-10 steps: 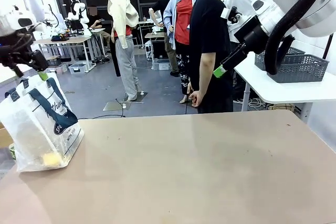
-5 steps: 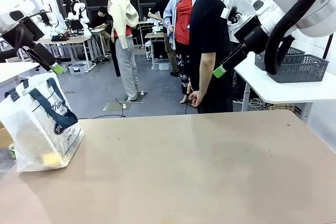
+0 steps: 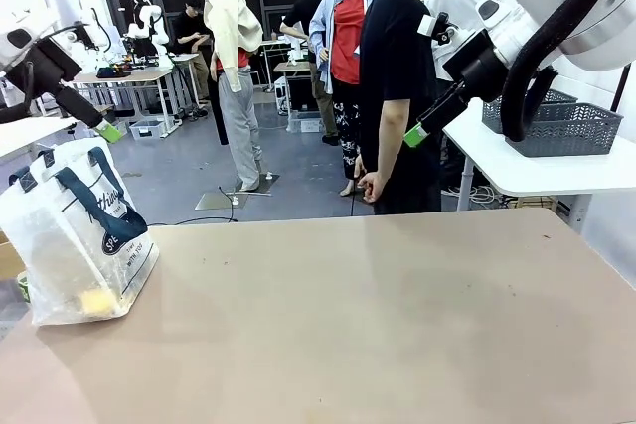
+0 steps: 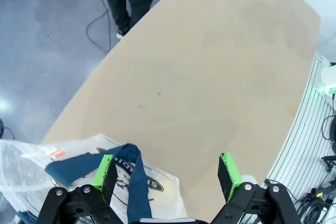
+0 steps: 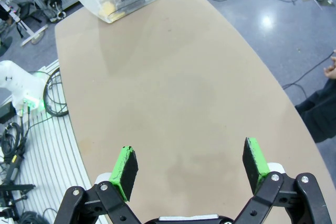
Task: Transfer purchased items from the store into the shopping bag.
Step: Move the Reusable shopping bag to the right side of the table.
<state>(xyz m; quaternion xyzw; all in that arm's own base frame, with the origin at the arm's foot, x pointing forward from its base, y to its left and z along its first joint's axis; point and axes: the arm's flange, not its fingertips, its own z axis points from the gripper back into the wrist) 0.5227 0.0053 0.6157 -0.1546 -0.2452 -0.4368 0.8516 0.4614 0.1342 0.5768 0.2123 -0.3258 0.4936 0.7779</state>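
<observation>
Clear plastic, navy straps: the shopping bag (image 3: pixel 78 235) stands on the bench (image 3: pixel 378 315) at its near left edge, something yellow (image 3: pixel 97 301) showing through its wall. My left tool (image 4: pixel 167 170) hangs directly above it, fingers apart and empty, so that arm is nearer. Far right, my right tool (image 5: pixel 190 167) hovers high, also spread, holding nothing.

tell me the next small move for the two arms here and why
Probably hold both arms up and wait. The left gripper and right gripper stand open and empty above the bare tan table. The translucent clear plastic tote with navy straps sits on the table's left end with a yellow piece already inside, and no loose goods lie within reach to pick.
</observation>
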